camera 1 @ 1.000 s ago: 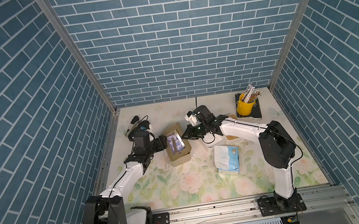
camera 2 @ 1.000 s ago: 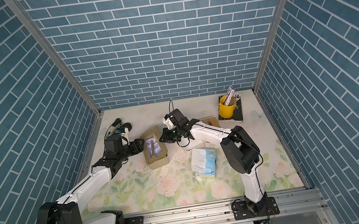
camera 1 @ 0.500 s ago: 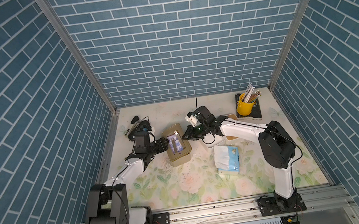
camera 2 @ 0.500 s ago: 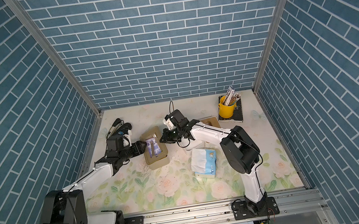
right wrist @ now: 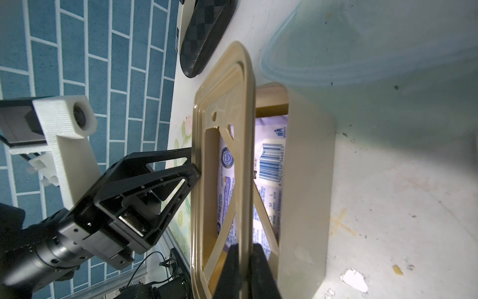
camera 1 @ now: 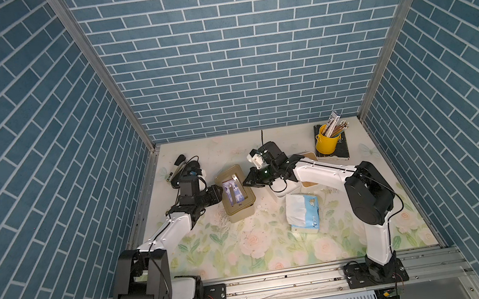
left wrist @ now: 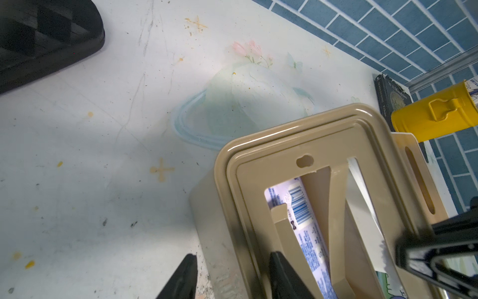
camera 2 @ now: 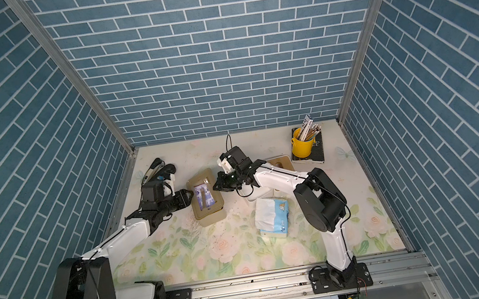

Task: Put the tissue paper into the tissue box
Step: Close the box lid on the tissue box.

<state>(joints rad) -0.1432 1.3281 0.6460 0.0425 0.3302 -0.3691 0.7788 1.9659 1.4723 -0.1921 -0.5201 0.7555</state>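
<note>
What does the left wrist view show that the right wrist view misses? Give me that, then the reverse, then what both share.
Left wrist only: the yellow cup, the dark book, and the right gripper at the tissue box rim.
Right wrist only: the left gripper with its white camera mount, and white scraps beside the box.
Both: the tan tissue box, the tissue pack inside it, and the black object.

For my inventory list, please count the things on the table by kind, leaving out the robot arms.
Tissue packs: 2, boxed pack, loose pack
Tissue boxes: 1, tan box
Open white box: 1
Tan piece with a slot: 1
Yellow cup: 1
Book: 1
Black stapler-like thing: 1
Total: at least 8
</note>
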